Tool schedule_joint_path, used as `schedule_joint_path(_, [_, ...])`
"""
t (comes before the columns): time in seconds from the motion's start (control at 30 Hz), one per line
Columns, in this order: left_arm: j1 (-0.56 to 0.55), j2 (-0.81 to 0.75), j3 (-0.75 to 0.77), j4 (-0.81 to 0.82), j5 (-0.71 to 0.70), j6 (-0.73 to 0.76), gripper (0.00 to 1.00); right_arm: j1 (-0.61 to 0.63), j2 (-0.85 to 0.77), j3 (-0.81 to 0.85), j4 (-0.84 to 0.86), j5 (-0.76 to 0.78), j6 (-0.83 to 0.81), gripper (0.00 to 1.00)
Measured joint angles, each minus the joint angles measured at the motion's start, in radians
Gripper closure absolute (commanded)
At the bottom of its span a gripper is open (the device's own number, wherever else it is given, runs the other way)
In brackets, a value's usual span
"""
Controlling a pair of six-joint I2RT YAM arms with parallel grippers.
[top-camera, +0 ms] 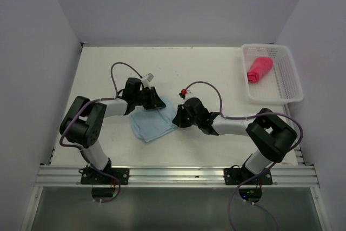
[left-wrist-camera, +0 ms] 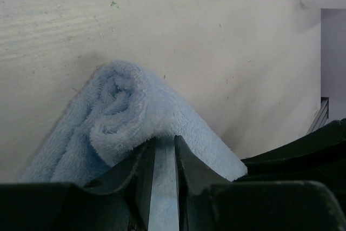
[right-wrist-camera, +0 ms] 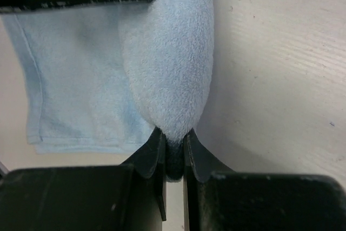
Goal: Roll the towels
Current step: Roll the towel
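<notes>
Blue towel [top-camera: 154, 125] sits mid-table [top-camera: 216, 74] between the two arms and is part rolled. A fat roll runs from one pincer to the other, with the flat rest spread toward the near edge. The left wrist view shows the spiral at the roll's end, loose and not tight. The flat part has a stitched hem and looks doubled over.

Left pincer [left-wrist-camera: 165, 158] is at one end of the roll. Its jaws are nearly together with blue cloth between them, but they are opening, not gripping the towel. Right pincer [right-wrist-camera: 173, 144] is clenched on the tip of the other end, and the terry bulges out past the jaws.

Red towel [top-camera: 259, 69] is rolled and lying in the white basket [top-camera: 273, 100] at the far right corner, well away from the arms.

Handling, my judgement:
- The towel is light, soft and floppy, with no stiffness, so the roll will sag or unwind if one end lets go.
- The fuzzy pile grips well and slip is unlikely, but a shallow pinch only catches the outer layer.
- Best hold is both ends of the roll, biting deep enough to trap all the layers.
- Turn both ends evenly or the roll will cone.
</notes>
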Motion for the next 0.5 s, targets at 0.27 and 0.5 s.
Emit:
schedule_joint_path(0.27, [0.030,-0.117,0.051,-0.072,-0.028,-0.037,0.71,0.134,-0.054,0.060,-0.203,0.295,-0.182,1.00])
schedule_joint_path(0.5, [0.033,-0.210,0.052,-0.039,-0.018,-0.117,0.75,0.235,-0.041,0.134,-0.355,0.517,-0.243,1.00])
